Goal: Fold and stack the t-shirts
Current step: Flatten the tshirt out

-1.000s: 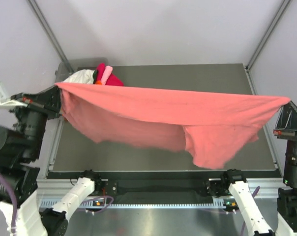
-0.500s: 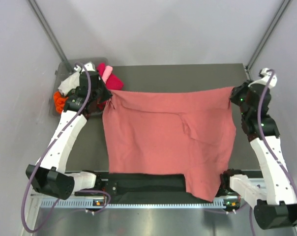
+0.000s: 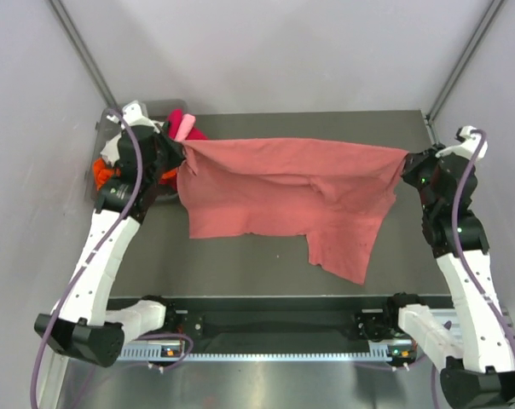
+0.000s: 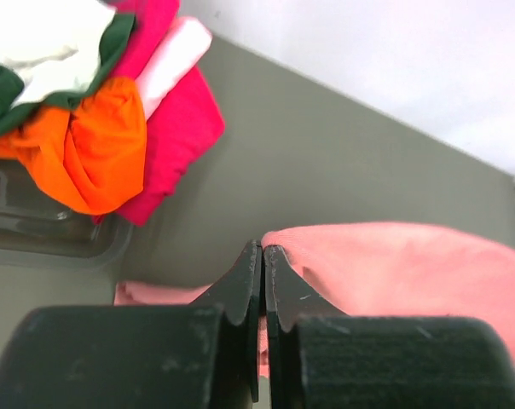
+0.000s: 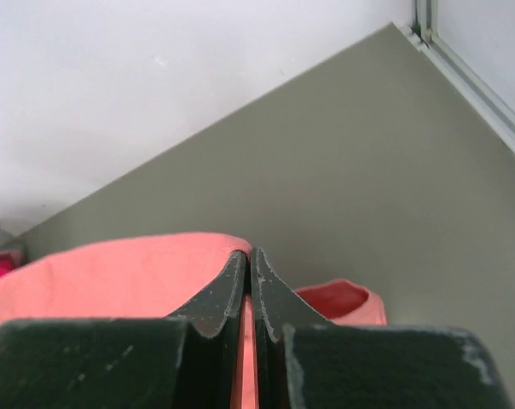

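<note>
While I hold the salmon-pink t-shirt [image 3: 283, 192] raised over the far half of the worktop [image 3: 240, 268], its long axis runs side to side. The left fingers [image 4: 249, 294] and right fingers [image 5: 234, 294] are each clenched on one upper corner, with the cloth draping nearward between them.

The dark grey-olive table [image 3: 240, 268] carries at its far left corner a clear shallow tray [image 4: 61, 243] heaped with t-shirts [image 4: 104, 145] in orange, magenta, light pink, white and dark green, the magenta one spilling onto the bare surface; whether the salmon-pink t-shirt [image 3: 283, 192] over the middle touches it is unclear.
</note>
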